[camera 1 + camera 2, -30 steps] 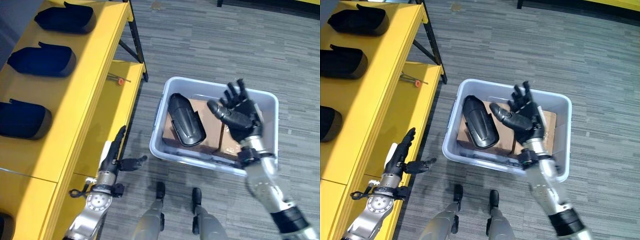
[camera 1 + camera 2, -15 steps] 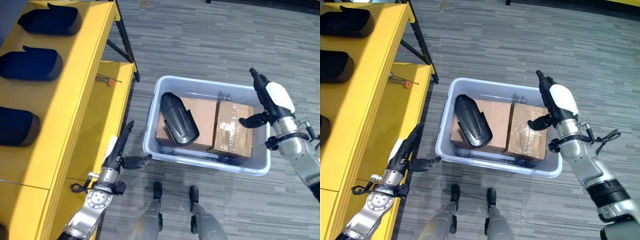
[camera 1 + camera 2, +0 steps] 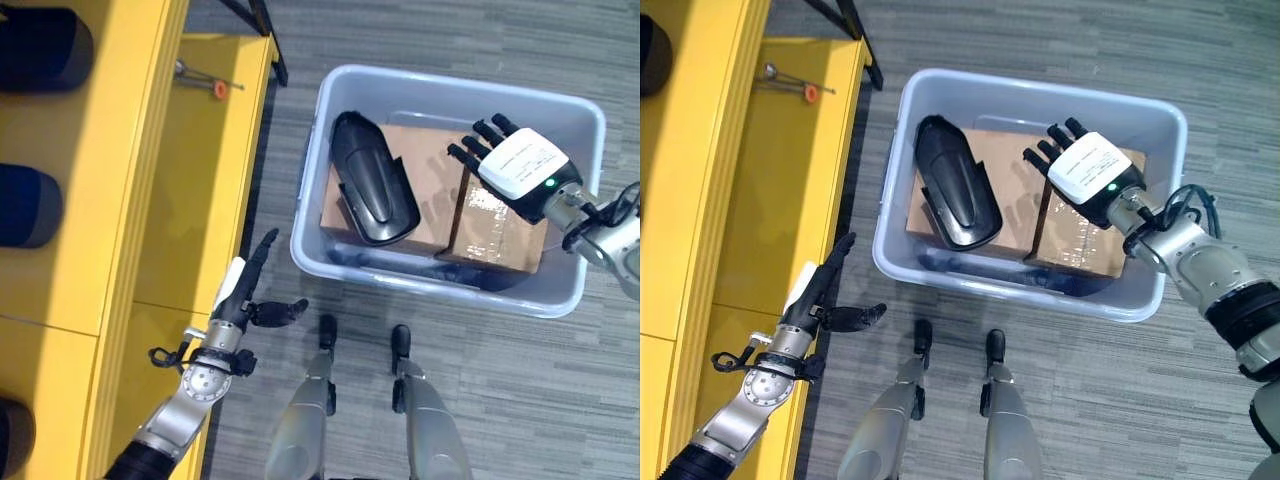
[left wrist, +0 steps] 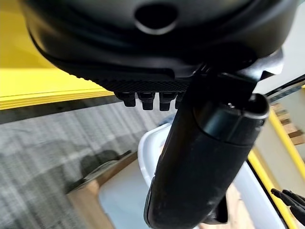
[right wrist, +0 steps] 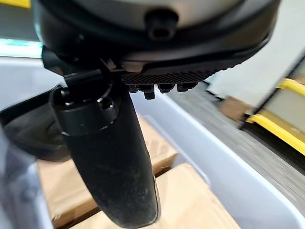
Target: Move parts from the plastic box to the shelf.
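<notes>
The right hand [image 3: 523, 172] hovers open and empty over cardboard boxes [image 3: 497, 228] in the plastic box [image 3: 440, 290]; the left hand [image 3: 243, 300] hangs open beside the shelf [image 3: 120, 200].

A workshop or storeroom: yellow steel shelf [image 3: 150, 150] holding dark parts [image 3: 25, 205], grey carpet floor [image 3: 400, 30], plastic box [image 3: 330, 260].
</notes>
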Tool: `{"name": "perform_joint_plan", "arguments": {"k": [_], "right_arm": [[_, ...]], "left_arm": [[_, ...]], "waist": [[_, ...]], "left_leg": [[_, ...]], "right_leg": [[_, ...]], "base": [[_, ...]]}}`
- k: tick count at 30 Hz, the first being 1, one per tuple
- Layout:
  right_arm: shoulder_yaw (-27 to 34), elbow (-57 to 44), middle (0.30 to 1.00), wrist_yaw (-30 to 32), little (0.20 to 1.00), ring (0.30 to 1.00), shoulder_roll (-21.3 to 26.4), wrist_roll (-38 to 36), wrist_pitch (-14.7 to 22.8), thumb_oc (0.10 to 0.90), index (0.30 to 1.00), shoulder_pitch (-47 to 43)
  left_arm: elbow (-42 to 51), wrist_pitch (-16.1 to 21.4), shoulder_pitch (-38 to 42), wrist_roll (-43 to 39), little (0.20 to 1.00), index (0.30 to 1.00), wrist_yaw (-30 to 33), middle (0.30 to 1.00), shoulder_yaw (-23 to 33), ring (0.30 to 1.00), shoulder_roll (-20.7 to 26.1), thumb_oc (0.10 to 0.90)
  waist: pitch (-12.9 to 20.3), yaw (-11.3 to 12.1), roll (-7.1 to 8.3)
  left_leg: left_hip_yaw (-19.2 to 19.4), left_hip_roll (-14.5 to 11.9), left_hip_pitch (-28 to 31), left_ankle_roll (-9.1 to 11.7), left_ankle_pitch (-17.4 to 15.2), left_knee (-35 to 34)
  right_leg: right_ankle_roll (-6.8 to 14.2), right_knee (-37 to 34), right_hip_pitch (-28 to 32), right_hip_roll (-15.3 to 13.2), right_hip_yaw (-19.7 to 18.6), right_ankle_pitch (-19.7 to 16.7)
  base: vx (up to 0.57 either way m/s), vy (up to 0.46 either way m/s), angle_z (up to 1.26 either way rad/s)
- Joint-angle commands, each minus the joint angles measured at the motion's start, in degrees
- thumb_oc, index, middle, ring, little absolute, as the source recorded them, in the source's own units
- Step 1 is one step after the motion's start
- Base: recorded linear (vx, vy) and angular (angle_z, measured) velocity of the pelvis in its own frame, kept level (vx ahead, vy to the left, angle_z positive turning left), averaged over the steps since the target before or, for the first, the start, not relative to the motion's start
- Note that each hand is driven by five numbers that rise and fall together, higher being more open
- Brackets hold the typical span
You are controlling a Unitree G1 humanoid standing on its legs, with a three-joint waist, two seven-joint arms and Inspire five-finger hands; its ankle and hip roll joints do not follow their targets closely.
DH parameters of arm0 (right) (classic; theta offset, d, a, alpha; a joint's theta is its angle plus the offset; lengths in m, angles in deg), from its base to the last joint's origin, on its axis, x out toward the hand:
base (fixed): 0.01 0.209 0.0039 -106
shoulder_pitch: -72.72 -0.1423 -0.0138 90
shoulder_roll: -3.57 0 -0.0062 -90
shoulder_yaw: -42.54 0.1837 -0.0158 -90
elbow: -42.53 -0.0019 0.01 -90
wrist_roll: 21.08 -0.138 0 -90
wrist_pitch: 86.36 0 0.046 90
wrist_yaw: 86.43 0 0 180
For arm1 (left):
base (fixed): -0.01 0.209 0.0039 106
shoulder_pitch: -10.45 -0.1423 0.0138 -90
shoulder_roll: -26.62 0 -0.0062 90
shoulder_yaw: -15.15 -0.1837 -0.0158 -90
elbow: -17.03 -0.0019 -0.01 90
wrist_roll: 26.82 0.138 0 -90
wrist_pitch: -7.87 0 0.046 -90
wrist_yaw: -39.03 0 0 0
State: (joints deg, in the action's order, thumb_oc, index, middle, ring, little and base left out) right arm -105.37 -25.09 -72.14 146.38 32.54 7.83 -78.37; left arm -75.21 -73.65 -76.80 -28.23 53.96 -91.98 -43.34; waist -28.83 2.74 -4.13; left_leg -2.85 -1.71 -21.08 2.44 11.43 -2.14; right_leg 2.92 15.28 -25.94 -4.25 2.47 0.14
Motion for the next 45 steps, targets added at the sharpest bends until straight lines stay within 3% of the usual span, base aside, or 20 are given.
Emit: {"name": "perform_joint_plan", "arguments": {"k": [1, 17, 25, 33, 45], "right_arm": [[-3.11, -4.55, 1.000, 3.10, 1.000, 1.000, 4.25, 3.95, -2.29, 0.900, 1.000, -9.49], [-11.41, -7.57, 1.000, 3.98, 1.000, 1.000, 3.97, 5.88, -2.84, 0.900, 1.000, -20.65], [-12.10, -7.56, 1.000, 3.64, 1.000, 1.000, 3.50, 6.17, -3.14, 0.900, 1.000, -21.00], [-14.12, -2.97, 1.000, 2.88, 1.000, 1.000, 1.50, 7.15, -3.32, 0.900, 1.000, -19.94], [-20.07, 14.53, 1.000, 2.04, 1.000, 1.000, -1.95, 6.86, -4.92, 0.900, 1.000, -22.29]], "left_arm": [[4.30, 5.06, 0.10, 2.05, 1.000, 1.000, 4.23, 1.000, 2.89, 1.000, 1.71, 0.900], [4.23, 4.76, 0.81, 2.86, 1.000, 1.000, 7.51, 1.000, 3.78, 1.000, 0.08, 0.900], [4.40, 4.57, 1.08, 3.25, 1.000, 1.000, 8.61, 1.000, 4.11, 1.000, -0.68, 0.900], [4.66, 4.79, 1.43, 3.42, 1.000, 1.000, 9.70, 1.000, 3.67, 1.000, -0.84, 0.900], [6.06, 6.07, 0.52, 2.18, 1.000, 1.000, 11.95, 1.000, 4.71, 1.000, -1.25, 0.900]], "waist": [[3.42, 0.47, 3.10], [0.29, 2.14, 4.08], [-0.56, 2.79, 3.92], [-0.96, 3.75, 3.25], [-0.96, 6.04, 0.36]], "left_leg": [[-0.35, -7.13, 0.88, 4.51, -3.71, 5.10], [-2.34, -7.38, -2.38, 4.95, -2.36, 3.78], [-3.37, -7.31, -3.19, 4.95, -1.98, 3.12], [-4.43, -7.11, -5.44, 5.08, -1.44, 2.46], [-6.58, -6.14, -13.22, 5.79, 0.56, 0.43]], "right_leg": [[4.02, 0.29, 1.68, -5.05, 0.11, 0.27], [3.24, 4.81, -3.01, -4.76, 1.89, 1.92], [3.02, 5.93, -4.14, -5.07, 2.56, 2.41], [2.82, 6.94, -6.82, -5.44, 3.18, 2.92], [2.57, 12.98, -17.93, -7.34, 3.47, 5.05]], "base": [[-0.03, -0.053, 0.10], [-0.01, -0.038, 0.11], [0.01, -0.011, 0.05], [0.01, -0.012, 0.07], [0.01, -0.020, 0.09]]}}
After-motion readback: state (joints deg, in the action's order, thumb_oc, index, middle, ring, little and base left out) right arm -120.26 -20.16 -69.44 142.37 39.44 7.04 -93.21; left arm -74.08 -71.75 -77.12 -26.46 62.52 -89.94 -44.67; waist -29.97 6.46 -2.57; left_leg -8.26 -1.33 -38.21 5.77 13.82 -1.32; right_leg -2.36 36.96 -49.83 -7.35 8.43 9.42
